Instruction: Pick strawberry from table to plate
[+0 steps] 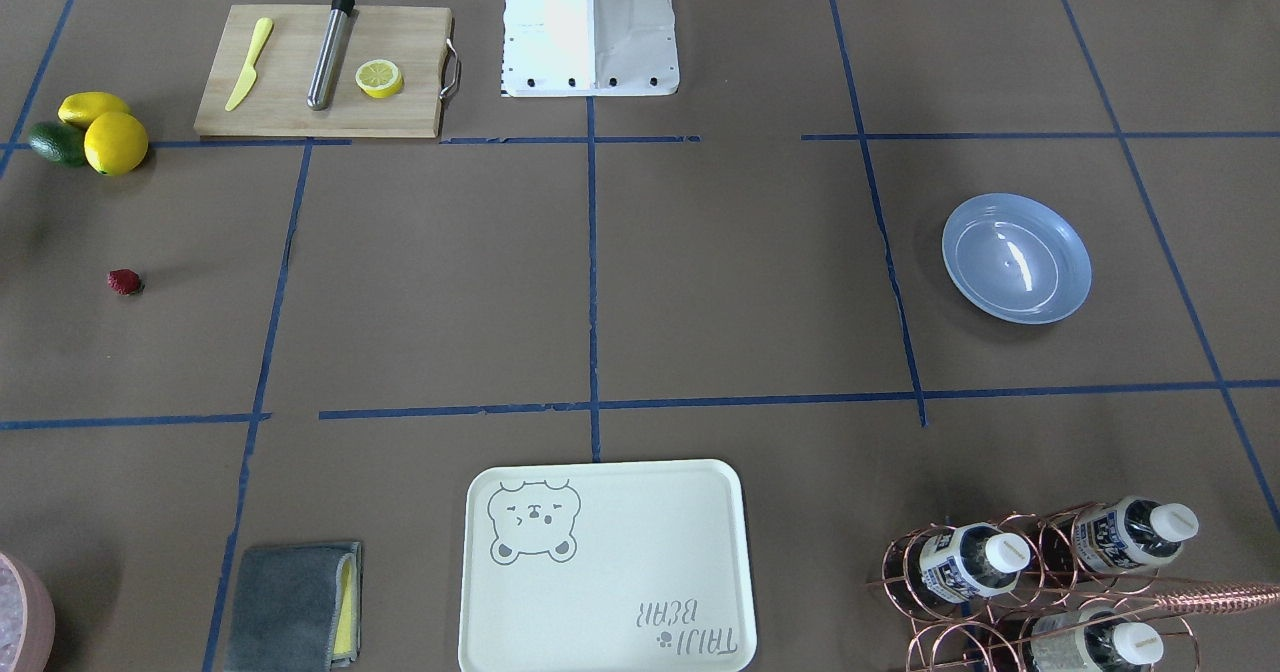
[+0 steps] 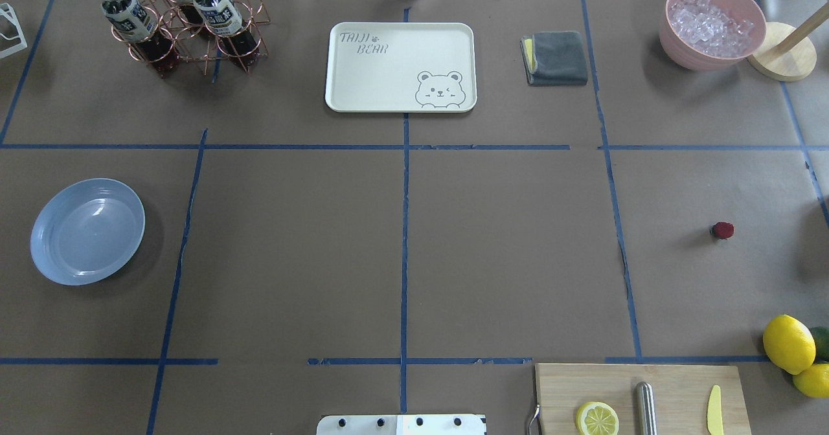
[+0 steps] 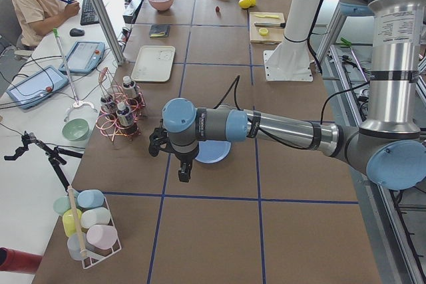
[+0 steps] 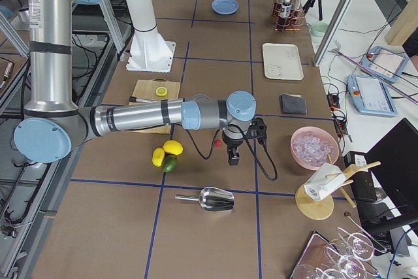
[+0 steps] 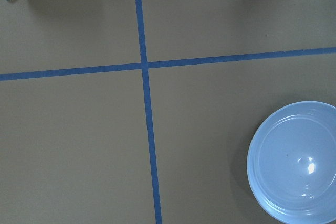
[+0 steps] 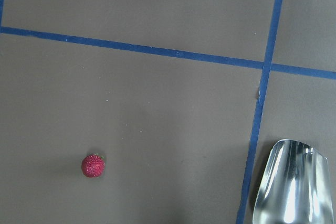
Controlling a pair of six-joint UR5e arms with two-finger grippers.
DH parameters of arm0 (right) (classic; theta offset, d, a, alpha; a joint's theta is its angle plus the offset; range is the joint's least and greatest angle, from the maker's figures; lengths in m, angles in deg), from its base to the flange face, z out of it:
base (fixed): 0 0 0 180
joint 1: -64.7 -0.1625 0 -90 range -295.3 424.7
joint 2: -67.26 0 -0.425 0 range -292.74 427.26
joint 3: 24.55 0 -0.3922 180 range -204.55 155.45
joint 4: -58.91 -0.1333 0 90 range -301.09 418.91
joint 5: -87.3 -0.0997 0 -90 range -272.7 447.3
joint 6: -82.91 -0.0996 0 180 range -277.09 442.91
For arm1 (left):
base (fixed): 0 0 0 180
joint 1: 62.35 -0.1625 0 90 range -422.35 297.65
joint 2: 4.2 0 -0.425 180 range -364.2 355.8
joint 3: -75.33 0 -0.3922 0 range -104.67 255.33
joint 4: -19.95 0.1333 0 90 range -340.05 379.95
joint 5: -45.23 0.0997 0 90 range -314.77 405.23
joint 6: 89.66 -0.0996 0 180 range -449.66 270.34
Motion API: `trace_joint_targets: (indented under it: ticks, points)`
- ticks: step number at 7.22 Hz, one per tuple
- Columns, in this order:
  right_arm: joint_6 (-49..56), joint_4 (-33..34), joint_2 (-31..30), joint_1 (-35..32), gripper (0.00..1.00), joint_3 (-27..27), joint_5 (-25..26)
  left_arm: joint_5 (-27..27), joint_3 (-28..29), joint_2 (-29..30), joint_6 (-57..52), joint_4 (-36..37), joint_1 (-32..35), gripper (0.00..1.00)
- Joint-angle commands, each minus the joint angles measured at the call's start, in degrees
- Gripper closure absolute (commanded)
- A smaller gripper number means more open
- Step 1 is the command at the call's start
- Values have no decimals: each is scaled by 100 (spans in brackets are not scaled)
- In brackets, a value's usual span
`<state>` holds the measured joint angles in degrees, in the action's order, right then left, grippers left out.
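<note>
Cutting board (image 1: pixel 300 92) is sitting nearest the robot base, carrying a lemon half (image 1: pixel 379 78), a yellow knife (image 1: pixel 248 64) and a metal rod (image 1: pixel 330 50). Two lemons (image 1: pixel 115 142) and an avocado (image 1: pixel 56 142) are bunching together just off the board's end. Strawberry (image 2: pixel 722 230) is lying alone on the brown-paper surface (image 2: pixel 505 254), on the robot's right side, farther out than the lemons. Right gripper (image 4: pixel 232 156) is hanging above the surface near the strawberry, apart from it; can't tell how wide it is standing. Light-blue plate (image 2: pixel 87 231) is sitting well apart, over on the left side. Left gripper (image 3: pixel 182 174) is hovering beside the plate; its opening can't be told either. Along the far edge are sitting a bottle rack (image 2: pixel 188 30), a bear-print tray (image 2: pixel 363 79), a folded grey cloth (image 2: pixel 556 57) and a pink bowl of ice (image 2: pixel 711 24).
</note>
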<state>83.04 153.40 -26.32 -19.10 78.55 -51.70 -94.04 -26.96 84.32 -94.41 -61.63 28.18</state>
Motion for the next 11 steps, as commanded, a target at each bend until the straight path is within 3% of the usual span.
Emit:
trace_joint_targets:
  ticks: [1, 7, 9, 10, 11]
  points:
    - [-4, 0, -38, -5, 0, 26, -4, -4, -219, -210, -304, -259, 112, 0]
    - [-4, -9, -47, 30, 0, 105, -39, 75, -257, -204, -377, -314, -87, 0]
    - [-4, 0, -47, 118, 0, 105, -30, -360, -56, -248, -368, -376, -141, 0]
    - [-4, 0, -55, 136, 0, 114, -48, -660, 277, -230, -360, -672, -376, 0]
    - [-4, 0, -82, 145, 0, 114, -57, -628, 297, -239, -246, -1501, -1075, 0]
